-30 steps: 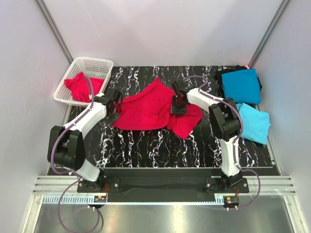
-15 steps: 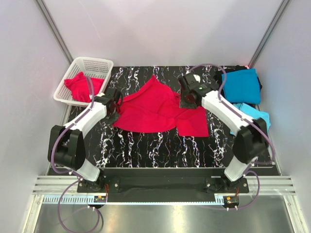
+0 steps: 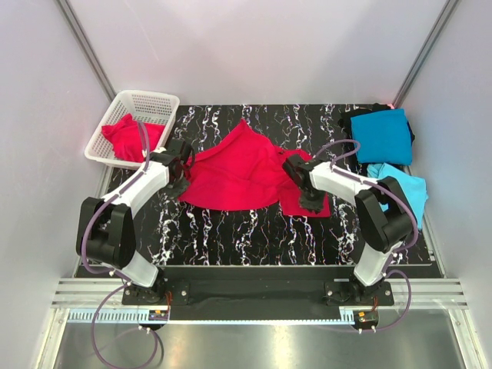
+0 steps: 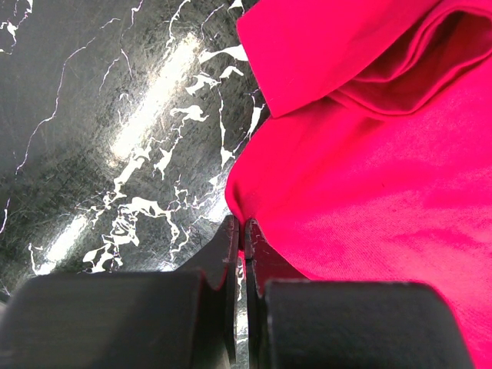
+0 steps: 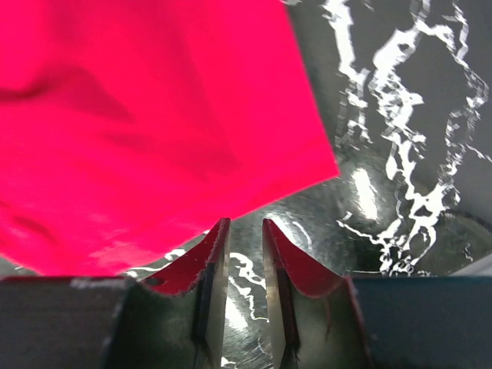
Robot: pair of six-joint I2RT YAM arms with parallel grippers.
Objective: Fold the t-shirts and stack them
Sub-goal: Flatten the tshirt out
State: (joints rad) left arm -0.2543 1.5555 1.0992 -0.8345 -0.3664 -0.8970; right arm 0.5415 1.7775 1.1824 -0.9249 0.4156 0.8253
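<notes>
Centrally on the black marbled counter (image 3: pixel 231 231) lies a crimson t-shirt (image 3: pixel 242 173), spread wide and rumpled, with a flap of cloth doubled over near the left pincer (image 4: pixel 240 231). That pincer is closed on the shirt's left edge; in the left wrist view its tips meet with a sliver of cloth nipped between them. The right pincer (image 5: pixel 242 224) sits low at the shirt's near right corner, fingers slightly apart with only bare counter between them and the hem just beyond the tips. From above, those tips are hidden under the wrist. A second red t-shirt (image 3: pixel 127 138) is bundled in the white mesh basket (image 3: pixel 146 96) at far left, its shape unreadable. At far right a folded teal-blue t-shirt (image 3: pixel 382 137) lies beyond a sky-blue t-shirt (image 3: pixel 411 192), which the right arm (image 3: pixel 380 215) partly covers
</notes>
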